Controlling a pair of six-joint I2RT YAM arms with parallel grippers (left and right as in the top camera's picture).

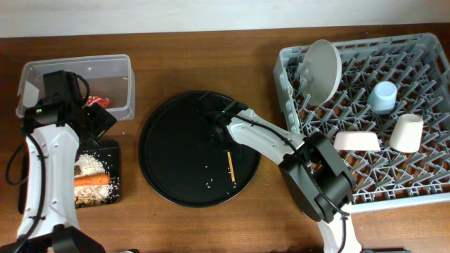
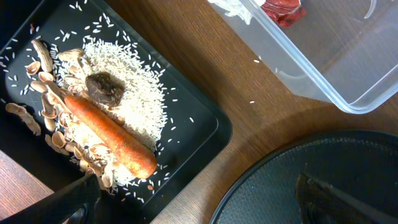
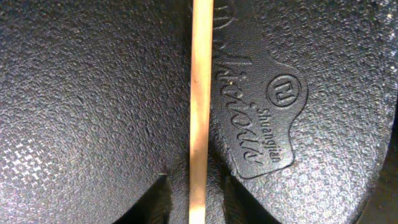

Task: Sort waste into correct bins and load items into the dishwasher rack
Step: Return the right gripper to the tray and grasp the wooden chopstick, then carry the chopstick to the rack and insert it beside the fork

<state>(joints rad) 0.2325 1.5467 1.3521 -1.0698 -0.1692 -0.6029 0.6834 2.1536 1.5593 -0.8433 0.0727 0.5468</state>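
The one chopstick (image 3: 200,93) is lying flat on the round black tray (image 1: 165,161), on the half nearer the grey rack (image 1: 422,191), with a few stray grains scattered around it. The right tool (image 3: 196,190) is right down over it with a finger either side of the stick. There's a sliver of tray showing between each finger and the wood, so it's not pinching anything.

The left tool (image 2: 196,186) hangs over the strip of desk (image 2: 249,93) between the round tray and the shallow black rectangular tray (image 2: 208,121), fingers spread wide, nothing in them. That rectangular tray has the rice (image 2: 140,93), the carrot (image 2: 109,135) and some brownish scraps (image 2: 43,81) in it. The clear tub (image 1: 105,70) sits just beyond it, on the same side of the round tray, with the red wrapper (image 2: 283,9) inside.

In the rack, the white plate (image 1: 322,70) stands on edge at the end nearest the round tray. The pink bowl (image 1: 356,141) is a bit further off, then the blue cup (image 1: 384,96) and cream cup (image 1: 406,132).
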